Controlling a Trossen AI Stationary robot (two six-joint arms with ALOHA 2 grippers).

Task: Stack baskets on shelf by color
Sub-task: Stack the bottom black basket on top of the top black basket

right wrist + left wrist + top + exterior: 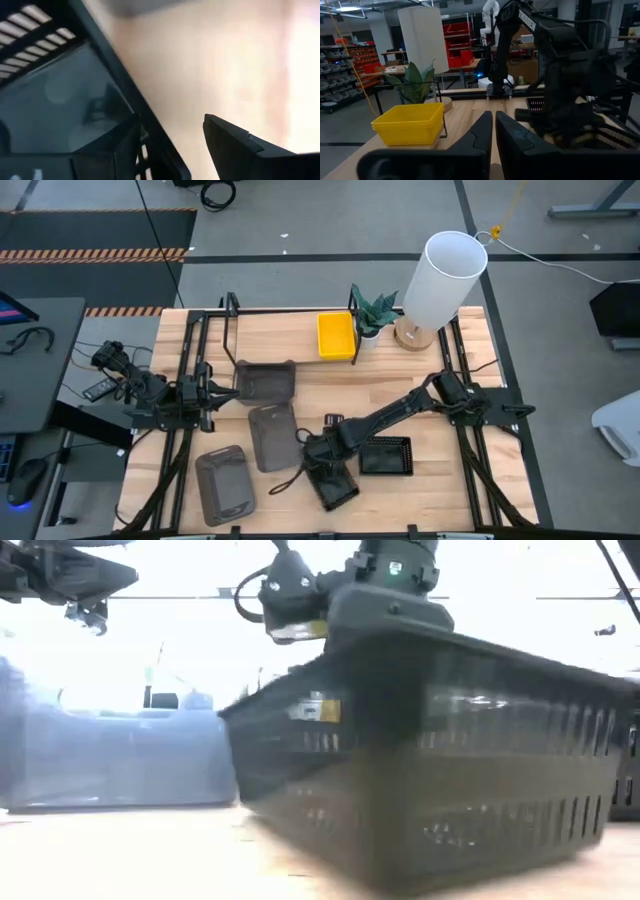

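My right gripper (322, 465) (171, 118) is open over the far end of a black mesh basket (335, 485) (450, 760) near the table's near edge. One finger stands inside that basket and one outside, astride its rim. A second black basket (386, 455) sits flat just to the right. Two nested yellow baskets stand on the right end of the wood shelf (280, 330). Three smoky-grey baskets (265, 382) (272, 435) (222, 485) lie on the tabletop left of centre. My left gripper (222, 392) (493, 132) waits shut at the table's left side. My right gripper comes at the black basket from above, pointing down. Its fingers straddle the end wall's rim (150, 127). The inner finger (122, 142) lies close against the rim and the outer finger (235, 145) stands apart. I cannot tell whether any finger touches it.
A white cylindrical lamp (445, 275) and a small potted plant (375, 310) stand at the far right beside the shelf. The shelf's black rod loops (232, 315) rise at its ends. Bare tabletop (440, 500) lies at the near right.
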